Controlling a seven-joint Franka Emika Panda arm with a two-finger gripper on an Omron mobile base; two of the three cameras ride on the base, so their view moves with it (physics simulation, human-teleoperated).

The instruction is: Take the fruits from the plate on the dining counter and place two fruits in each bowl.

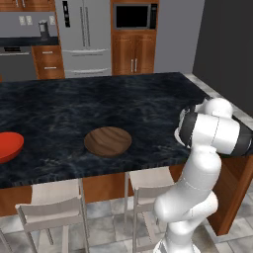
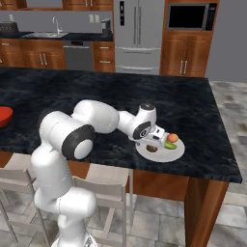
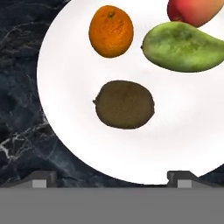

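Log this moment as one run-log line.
gripper: open, above plate | nearest: olive-brown fruit | on plate: all four fruits | wooden bowl, red bowl: empty

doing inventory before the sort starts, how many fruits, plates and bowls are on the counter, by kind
fruits: 4 on the plate: olive-brown round fruit, orange, red-orange fruit, green oblong fruit
plates: 1, white plate
bowls: 2, wooden bowl, red bowl
total: 7
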